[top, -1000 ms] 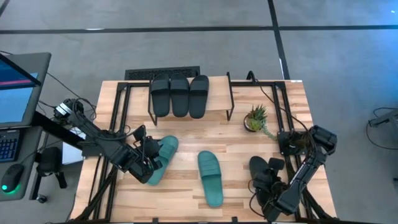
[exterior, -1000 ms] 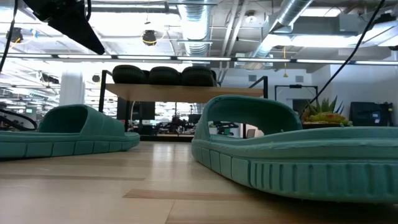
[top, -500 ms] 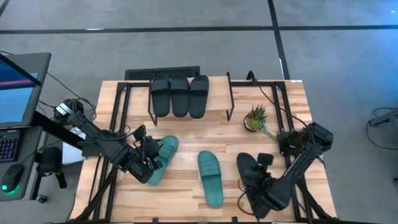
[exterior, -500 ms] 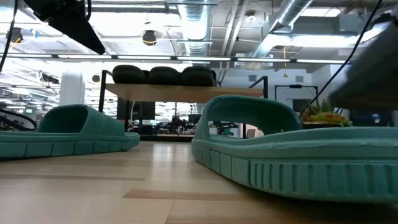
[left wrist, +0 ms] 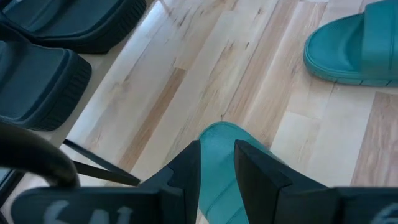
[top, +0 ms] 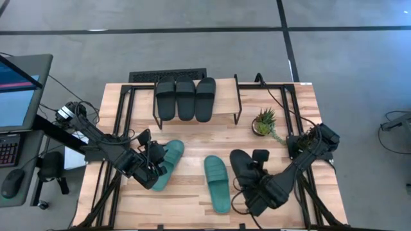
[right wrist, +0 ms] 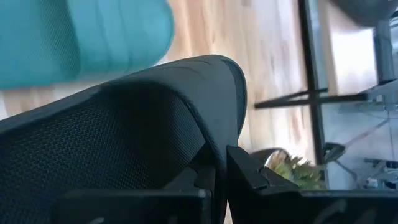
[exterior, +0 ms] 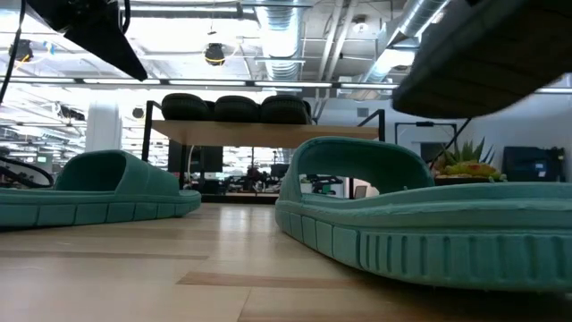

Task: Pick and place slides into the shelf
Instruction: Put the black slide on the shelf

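Currently the black slide (top: 243, 168) is held off the surface (top: 192, 192) by the right claw (top: 257, 192), whose fingers are pressed together on the edge of the sole; in the right wrist view the sole rim sits pinched between the two fingers (right wrist: 249, 171). In the low view it hangs clear above the boards, underside showing.

Orientation: long axis runs roughly from the claw toward the shelf (top: 221, 114), slightly slanted, free end ahead of the claw. Which end is the toe I cannot tell.

Step in hand, as I judge it: carry to the shelf. To do it well, keep the lift high enough to pass the teal slide (top: 217, 183) lying just beside the claw on its inner side, and turn the black slide parallel to the three black slides (top: 185, 98) already on the top board before lowering. An edge pinch may let it swing, so move slowly.

Left claw (top: 156, 168) hovers above the other teal slide (top: 166, 163), fingers (left wrist: 186, 171) part open and holding nothing, well apart from the right claw.
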Controlling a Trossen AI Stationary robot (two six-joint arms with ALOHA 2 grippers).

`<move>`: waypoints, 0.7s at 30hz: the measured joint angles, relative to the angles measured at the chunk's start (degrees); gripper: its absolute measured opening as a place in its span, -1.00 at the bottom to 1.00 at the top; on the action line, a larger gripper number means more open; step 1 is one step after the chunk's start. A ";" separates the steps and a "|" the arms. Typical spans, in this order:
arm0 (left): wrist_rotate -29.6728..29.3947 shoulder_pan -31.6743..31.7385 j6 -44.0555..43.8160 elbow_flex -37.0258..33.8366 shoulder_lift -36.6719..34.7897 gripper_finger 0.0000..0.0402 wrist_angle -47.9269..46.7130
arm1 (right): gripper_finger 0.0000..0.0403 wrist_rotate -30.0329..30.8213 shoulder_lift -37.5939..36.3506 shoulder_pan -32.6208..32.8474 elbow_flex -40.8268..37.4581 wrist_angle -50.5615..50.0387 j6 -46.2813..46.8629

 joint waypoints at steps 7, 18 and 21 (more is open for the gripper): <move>1.45 0.00 -0.21 0.00 0.00 -0.57 -2.02 | -0.96 3.72 0.00 -3.60 3.76 -0.01 -6.28; 2.41 -0.05 -0.35 0.00 0.00 -0.57 -3.45 | -0.95 9.98 0.00 -10.42 8.03 0.00 -16.64; 2.43 -0.13 -0.35 0.00 0.00 -0.57 -3.46 | -0.95 12.00 0.00 -12.91 8.68 0.01 -18.90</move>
